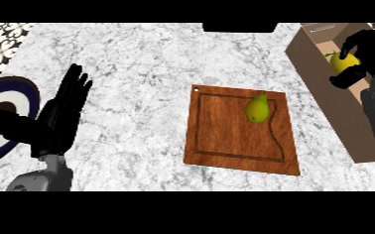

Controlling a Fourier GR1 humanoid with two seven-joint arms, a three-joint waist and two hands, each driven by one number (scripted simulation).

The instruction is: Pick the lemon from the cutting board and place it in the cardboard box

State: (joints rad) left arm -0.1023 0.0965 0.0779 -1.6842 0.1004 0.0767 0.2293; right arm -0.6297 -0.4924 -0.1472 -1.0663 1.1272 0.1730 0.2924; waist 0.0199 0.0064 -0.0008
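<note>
Right hand [353, 59] grips the lemon [344, 62] above the cardboard box [322, 87]; left hand [62, 110] rests open. Risk: releasing off-centre could bounce it off the wall.

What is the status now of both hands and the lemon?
Right hand shut on lemon, over cardboard box. Left hand open, resting at left. Green pear on cutting board. Nothing in the way.
</note>
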